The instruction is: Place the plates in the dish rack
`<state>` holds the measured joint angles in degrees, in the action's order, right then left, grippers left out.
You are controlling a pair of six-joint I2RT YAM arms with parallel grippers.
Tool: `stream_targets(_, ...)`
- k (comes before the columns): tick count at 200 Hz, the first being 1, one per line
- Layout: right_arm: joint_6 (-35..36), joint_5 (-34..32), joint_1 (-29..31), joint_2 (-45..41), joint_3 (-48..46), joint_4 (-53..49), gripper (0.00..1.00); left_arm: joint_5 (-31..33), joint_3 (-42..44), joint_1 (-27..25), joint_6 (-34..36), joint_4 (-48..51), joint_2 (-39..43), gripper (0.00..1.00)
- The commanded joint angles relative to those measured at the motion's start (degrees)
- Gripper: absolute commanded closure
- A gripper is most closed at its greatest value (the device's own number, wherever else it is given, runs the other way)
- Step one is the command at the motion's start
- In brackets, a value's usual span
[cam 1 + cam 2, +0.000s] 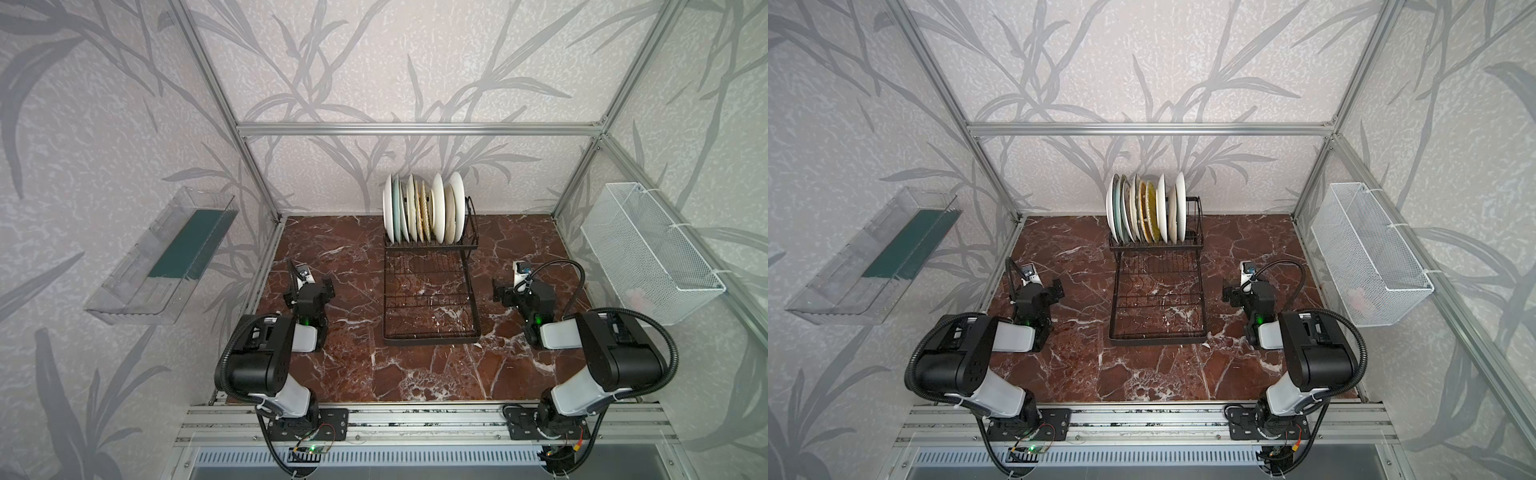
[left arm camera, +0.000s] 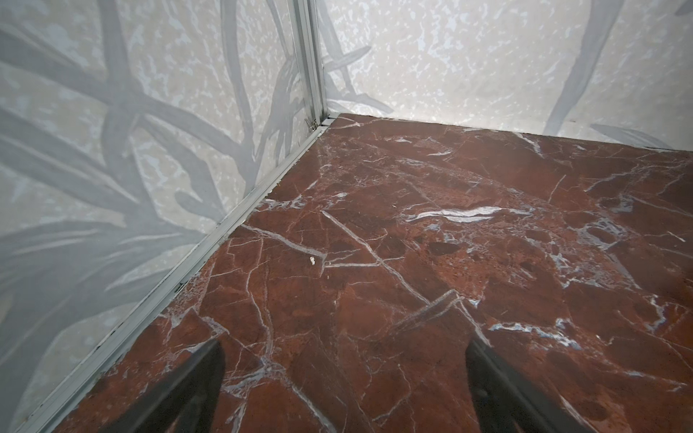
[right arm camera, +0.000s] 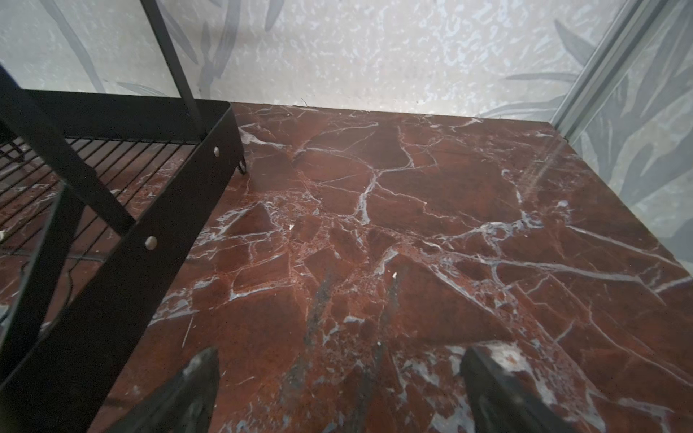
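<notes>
Roughly nine plates [image 1: 436, 208] stand on edge in the raised rear section of one dish rack [image 1: 430, 246], in both top views. Left wrist view: left gripper [image 2: 343, 343], two fingers [image 2: 195, 382] spread wide over the marble tabletop [image 2: 412, 243]. Right wrist view: right gripper [image 3: 339, 352], two fingers likewise spread, beside the rack.

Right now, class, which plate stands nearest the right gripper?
The white plate at the row's right end, beside the rack's wire side; all others stand left of it.

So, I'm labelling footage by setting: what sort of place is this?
Probably a robot test cell: aluminium frame with wallpaper panels, two arms bolted to a rail, one dish rack.
</notes>
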<state>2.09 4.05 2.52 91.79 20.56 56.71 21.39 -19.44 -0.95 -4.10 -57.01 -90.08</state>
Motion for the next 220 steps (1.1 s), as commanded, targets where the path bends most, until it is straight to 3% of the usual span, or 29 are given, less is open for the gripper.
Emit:
stream_targets(1, 1.09, 1.68, 0.29, -1.02, 0.97, -0.67, 0.01, -0.72, -0.92, 0.25, -0.20, -0.26, -0.23, 0.01)
stream_targets(220, 1.13, 1.66, 0.33, -1.00, 0.89, -0.65, 0.01, 0.50, -1.23, -0.79, 0.85, -0.59, -0.62, 0.01)
